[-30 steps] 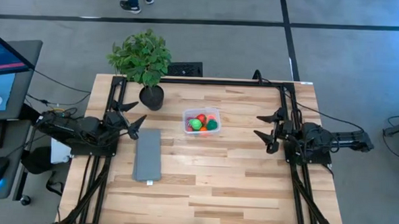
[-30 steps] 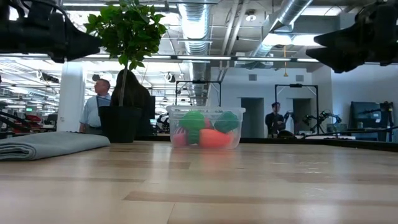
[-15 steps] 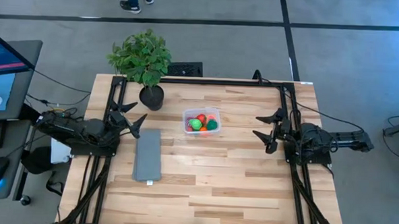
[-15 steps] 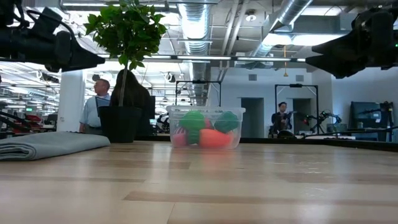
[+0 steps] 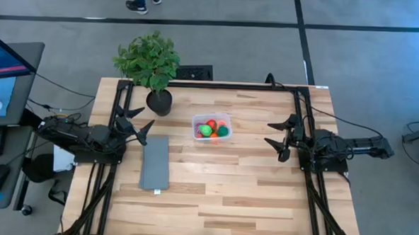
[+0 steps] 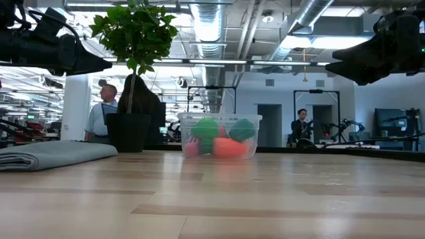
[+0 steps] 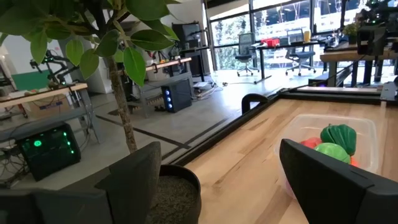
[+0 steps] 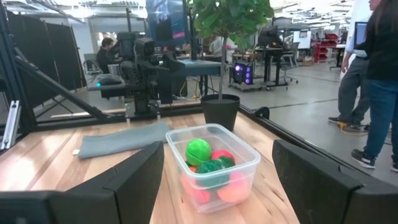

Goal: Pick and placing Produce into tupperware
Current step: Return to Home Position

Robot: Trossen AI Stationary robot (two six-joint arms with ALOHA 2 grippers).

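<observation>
The clear tupperware tub point(image 5: 211, 127) stands on the table a little beyond its middle, with the toy produce point(image 5: 212, 129) inside: green, dark green, red and orange pieces, seen also in the low view point(image 6: 219, 139) and right wrist view point(image 8: 208, 163). My left gripper point(image 5: 137, 121) hangs open above the table's left edge, near the plant pot. My right gripper point(image 5: 282, 138) hangs open above the right side. Both are well apart from the tub point(image 7: 339, 140) and hold nothing.
A leafy potted plant point(image 5: 150, 65) stands at the far left of the table. A folded grey cloth slab point(image 5: 155, 162) lies left of the middle. Bare wood spreads across the near half. People move in the room beyond the table.
Both arms have dipped slightly over their own sides of the table. The tub and produce have stayed still.
</observation>
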